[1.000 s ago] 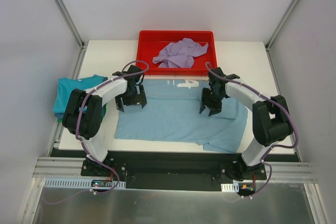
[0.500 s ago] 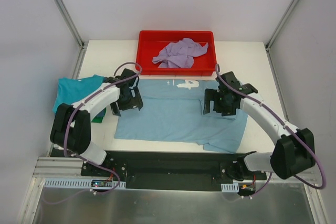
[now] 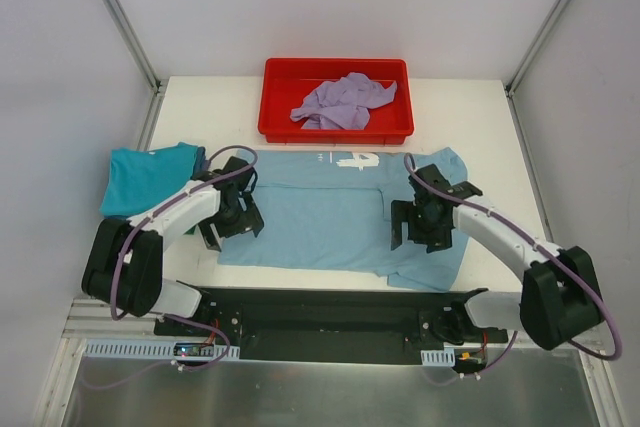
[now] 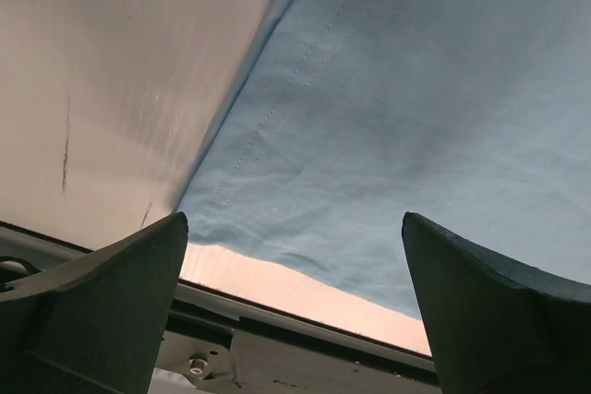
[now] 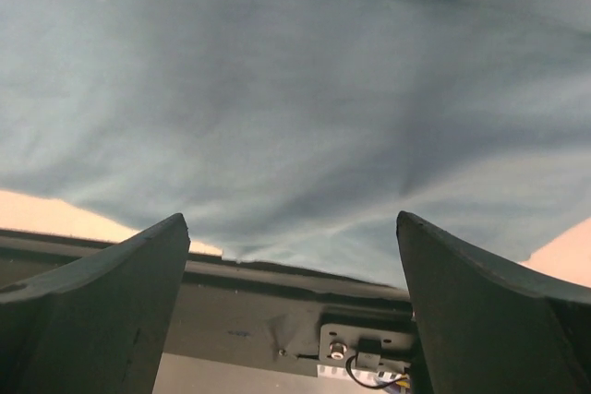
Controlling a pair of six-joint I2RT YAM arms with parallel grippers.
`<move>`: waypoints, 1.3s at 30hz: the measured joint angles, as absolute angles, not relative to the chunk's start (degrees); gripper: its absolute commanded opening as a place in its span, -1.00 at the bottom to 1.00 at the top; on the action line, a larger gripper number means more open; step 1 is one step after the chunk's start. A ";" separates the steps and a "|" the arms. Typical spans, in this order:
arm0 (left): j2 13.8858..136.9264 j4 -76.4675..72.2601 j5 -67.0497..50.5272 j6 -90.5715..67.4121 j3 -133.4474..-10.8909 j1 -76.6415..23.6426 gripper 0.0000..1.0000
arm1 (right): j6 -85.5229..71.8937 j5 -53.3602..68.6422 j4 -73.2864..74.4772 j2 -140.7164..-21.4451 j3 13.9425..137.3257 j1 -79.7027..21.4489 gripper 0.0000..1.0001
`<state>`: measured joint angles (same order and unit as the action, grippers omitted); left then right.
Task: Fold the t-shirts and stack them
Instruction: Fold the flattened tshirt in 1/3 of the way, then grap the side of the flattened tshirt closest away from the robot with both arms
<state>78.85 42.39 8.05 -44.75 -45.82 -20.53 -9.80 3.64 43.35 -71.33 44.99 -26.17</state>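
Jaws on both arms stood wide apart, empty, above the light blue shirt (image 3: pixel 320 219) spread on the table (image 3: pixel 490 127).

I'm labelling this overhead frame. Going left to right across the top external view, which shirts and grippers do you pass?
teal t-shirt → left gripper → lavender t-shirt → right gripper. The light blue t-shirt lies under both grippers, so it is left out.

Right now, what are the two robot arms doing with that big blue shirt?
They're folding t-shirts. The light blue shirt lies spread flat. The left gripper and right gripper hover over its near edge, both open, holding nothing. A teal shirt lies at the left, and a lavender shirt sits crumpled in the red tray.
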 measured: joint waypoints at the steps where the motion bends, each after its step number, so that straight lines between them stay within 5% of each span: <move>1: 79.75 42.24 8.10 -44.95 -46.06 -20.53 0.98 | -9.98 3.40 42.59 -72.69 44.99 -26.06 0.93; 22: 97.56 36.56 6.02 -42.06 -59.35 -15.29 0.98 | -2.61 1.69 31.44 -96.68 61.34 -14.70 0.93; 27: 89.36 39.51 8.49 -41.47 -57.36 -15.29 0.98 | -1.61 -2.11 34.33 -87.79 59.75 -14.79 0.93; 35: 71.66 46.52 14.04 -46.17 -53.25 -15.27 0.98 | -7.16 -11.16 38.17 -57.76 51.27 -13.54 0.93; 39: 64.47 48.07 14.06 -49.76 -46.09 -14.87 0.75 | -10.70 -9.74 38.35 -49.34 43.16 -11.05 0.93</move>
<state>64.47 48.07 14.06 -49.76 -46.09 -14.87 -10.70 -9.74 38.35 -49.34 43.16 -11.05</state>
